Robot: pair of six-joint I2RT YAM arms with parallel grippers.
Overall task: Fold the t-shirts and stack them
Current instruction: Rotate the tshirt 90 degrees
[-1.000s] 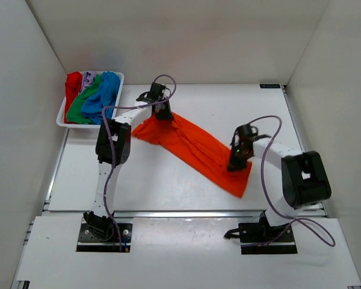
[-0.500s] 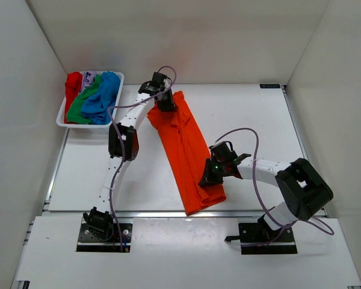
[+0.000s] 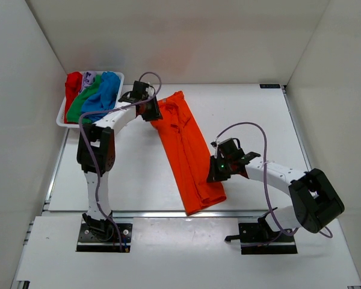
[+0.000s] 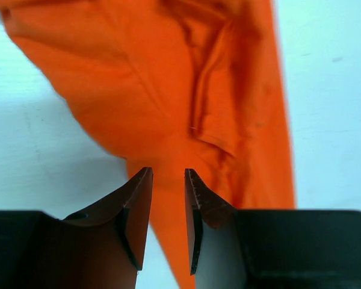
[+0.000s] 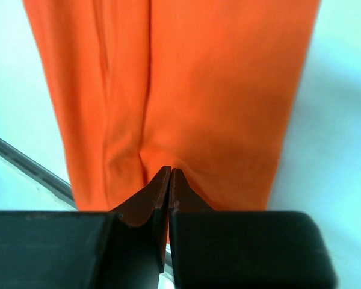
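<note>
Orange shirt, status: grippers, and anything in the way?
Left gripper open over far end of orange shirt. Right gripper shut over near end. Shirt lies as long strip. Other shirts apart in tray.

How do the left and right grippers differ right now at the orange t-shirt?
The left gripper has its jaws apart with nothing between them; the right gripper is shut, just over the orange t-shirt. The left gripper is at the shirt's far end; the right gripper is at its near end. Both are at the same shirt.
</note>
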